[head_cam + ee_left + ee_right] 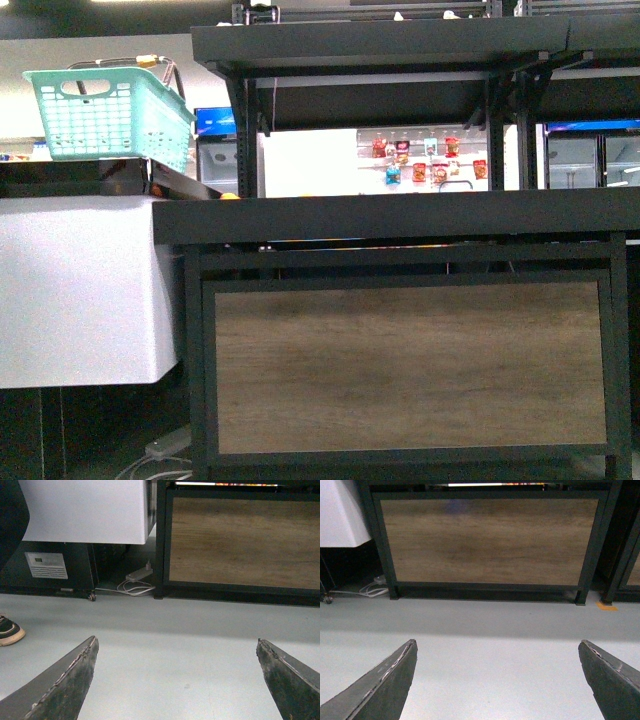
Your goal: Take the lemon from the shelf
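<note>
My left gripper (176, 641) is released, its two fingers wide apart, and between them I see only the grey floor (165, 620). My right gripper (497, 642) is released in the same way and holds nothing. Both wrist views face the wood-grain panel (487, 540) low in the shelf (400, 215). In the front view a small yellow thing, which I take for the lemon (230, 196), shows just over the front edge of the middle tier, at its left end; most of it is hidden. Left of the shelf a teal basket (105, 115) stands on a dark surface (70, 178).
</note>
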Controlling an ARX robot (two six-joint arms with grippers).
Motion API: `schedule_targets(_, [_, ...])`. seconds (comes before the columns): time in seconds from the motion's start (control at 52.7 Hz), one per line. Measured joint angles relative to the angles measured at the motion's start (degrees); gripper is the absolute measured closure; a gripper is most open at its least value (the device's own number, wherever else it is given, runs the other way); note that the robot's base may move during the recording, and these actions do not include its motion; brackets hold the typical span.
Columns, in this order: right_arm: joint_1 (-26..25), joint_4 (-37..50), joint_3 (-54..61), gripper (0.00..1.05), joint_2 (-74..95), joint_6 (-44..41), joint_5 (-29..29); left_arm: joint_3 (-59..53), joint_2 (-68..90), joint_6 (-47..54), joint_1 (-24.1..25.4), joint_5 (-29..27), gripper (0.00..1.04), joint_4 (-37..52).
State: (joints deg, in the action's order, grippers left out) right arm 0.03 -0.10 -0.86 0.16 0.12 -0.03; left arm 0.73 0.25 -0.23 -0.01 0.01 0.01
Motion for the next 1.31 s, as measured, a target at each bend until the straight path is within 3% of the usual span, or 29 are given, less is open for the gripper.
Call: schedule_targets(1.309, [0.0, 0.0, 0.0, 0.08, 0.0, 0.0, 0.0, 0.0, 0.0, 0.0, 0.0, 0.0, 0.08, 0.0])
